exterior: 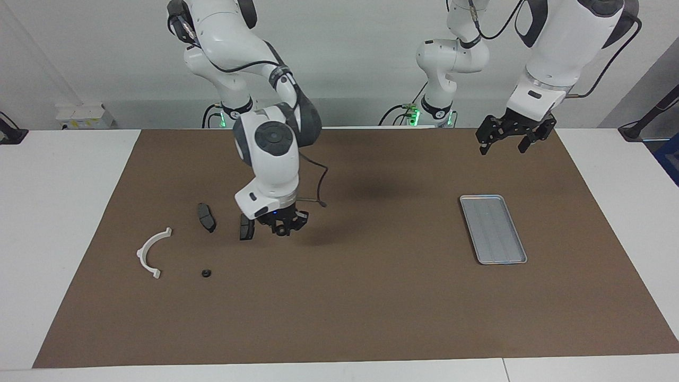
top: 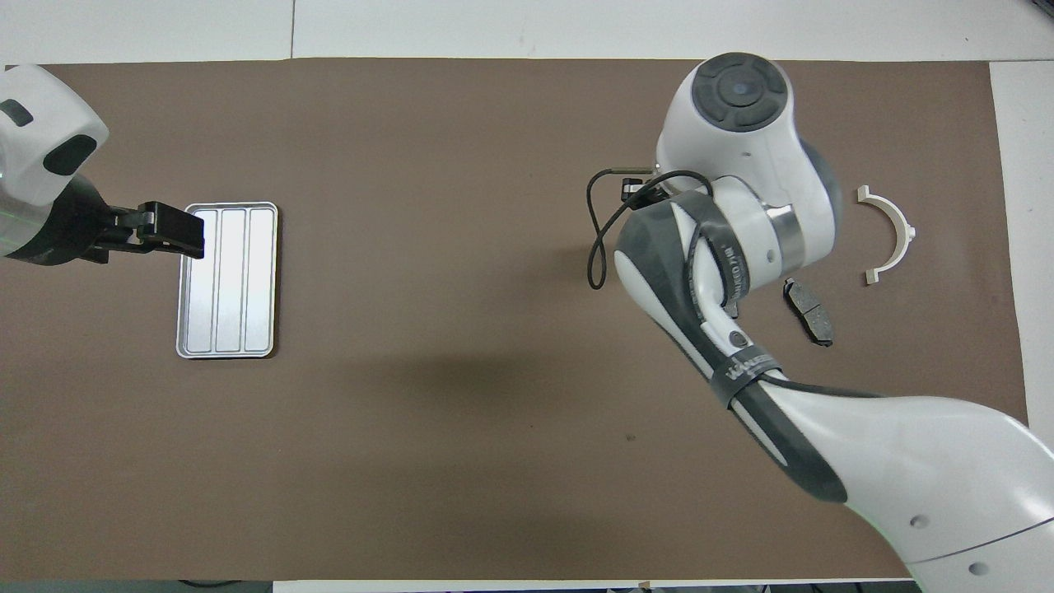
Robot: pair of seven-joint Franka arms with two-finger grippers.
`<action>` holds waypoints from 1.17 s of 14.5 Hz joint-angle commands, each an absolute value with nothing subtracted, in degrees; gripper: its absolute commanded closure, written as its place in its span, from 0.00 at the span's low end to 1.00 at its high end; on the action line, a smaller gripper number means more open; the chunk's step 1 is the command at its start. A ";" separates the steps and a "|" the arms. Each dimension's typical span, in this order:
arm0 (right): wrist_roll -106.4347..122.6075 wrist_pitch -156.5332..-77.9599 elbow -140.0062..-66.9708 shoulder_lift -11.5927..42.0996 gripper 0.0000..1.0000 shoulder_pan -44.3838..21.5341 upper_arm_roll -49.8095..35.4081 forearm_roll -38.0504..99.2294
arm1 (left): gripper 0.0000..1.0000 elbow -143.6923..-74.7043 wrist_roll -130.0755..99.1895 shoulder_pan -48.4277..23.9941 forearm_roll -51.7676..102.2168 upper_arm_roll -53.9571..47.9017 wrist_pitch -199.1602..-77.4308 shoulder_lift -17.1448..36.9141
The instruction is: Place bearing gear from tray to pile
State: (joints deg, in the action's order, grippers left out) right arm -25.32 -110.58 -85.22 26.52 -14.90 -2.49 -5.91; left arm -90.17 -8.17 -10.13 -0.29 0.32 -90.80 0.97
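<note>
**Tray** (exterior: 493, 229): toward the left arm's end of the mat (exterior: 371, 297). It is bare, with no gear on it.

**Gear** (exterior: 205, 274): a small dark ring flat on the mat at the right arm's end. It lies just beside the bracket (exterior: 154, 252) and farther from the robots than the two pads. By its position, it has likely been delivered to the pile.

**Pads**: one (exterior: 207, 217) lies apart. The other (exterior: 246, 228) is just beside the right gripper.

**Right gripper** (exterior: 285, 224): low over the mat next to the pile. Whether it is released or clenched cannot be told.

**Left gripper** (exterior: 510, 140): waits raised near the tray, jaws spread, holding nothing.

**View differences**: The facing view alone shows the gear and the second pad. From overhead the right arm's bulk covers both, leaving only the bracket and one pad in sight. The overhead view shows the tray's ridged floor plainly, and it makes the left gripper seem to overlap the tray's rim. The facing view shows that gripper is high and clear of the rim.
</note>
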 commanded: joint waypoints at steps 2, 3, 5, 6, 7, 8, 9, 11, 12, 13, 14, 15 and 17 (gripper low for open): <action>-8.21 -119.50 -90.87 27.24 1.00 -6.26 -3.60 -4.57 | 0.00 -93.51 -7.65 -9.84 -0.09 1.23 -92.81 -0.79; -7.04 -121.27 -91.49 27.77 1.00 -5.37 -3.60 -4.57 | 0.00 -93.43 -7.73 -9.50 -0.09 1.32 -92.99 -0.79; -6.07 -125.14 -91.50 30.48 1.00 -4.66 -3.52 -4.66 | 0.00 -93.43 -7.65 -9.32 -0.09 1.32 -93.25 -0.79; -6.15 -127.42 -91.49 31.72 1.00 -4.66 -3.52 -4.66 | 0.00 -93.51 -7.65 -9.06 -0.09 1.32 -93.25 -0.79; -6.41 -128.49 -91.32 32.34 1.00 -4.92 -3.52 -4.57 | 0.00 -93.52 -7.65 -9.05 -0.09 1.32 -93.25 -0.79; -6.59 -128.84 -91.06 32.87 1.00 -5.10 -3.52 -4.66 | 0.00 -93.52 -7.65 -9.05 0.00 1.32 -93.25 -0.88; -6.59 -128.85 -90.79 33.31 1.00 -5.01 -3.52 -4.66 | 0.00 -93.52 -7.65 -9.05 -0.09 1.23 -93.25 -0.88; -6.59 -130.50 -90.79 33.84 1.00 -5.01 -3.52 -4.66 | 0.00 -94.30 -7.65 -9.05 0.00 1.23 -93.86 -1.05; -6.59 -131.39 -90.88 34.36 1.00 -5.01 -3.52 -4.57 | 0.00 -95.70 -7.65 -9.05 0.00 1.23 -95.26 -1.75; -6.59 -132.53 -90.97 34.89 1.00 -5.10 -3.52 -4.57 | 0.00 -96.67 -7.65 -9.05 0.00 1.23 -95.97 -2.19; -6.68 -133.58 -91.40 34.98 1.00 -5.18 -3.52 -4.57 | 0.00 -97.20 -7.65 -9.05 0.09 1.23 -96.15 -2.46; -6.68 -134.12 -91.58 35.24 1.00 -5.19 -3.52 -4.40 | 0.00 -97.21 -7.65 -9.05 0.09 1.23 -96.33 -2.46; -6.68 -134.38 -91.58 35.60 1.00 -5.27 -3.52 -4.39 | 0.00 -97.29 -7.65 -9.05 0.00 1.23 -96.33 -2.46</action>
State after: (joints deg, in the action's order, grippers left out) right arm -7.31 -133.12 -91.38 35.08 -5.48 -3.18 -5.59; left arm -94.46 -8.17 -9.40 -0.29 1.34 -94.69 -0.18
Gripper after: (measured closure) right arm 0.639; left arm 0.000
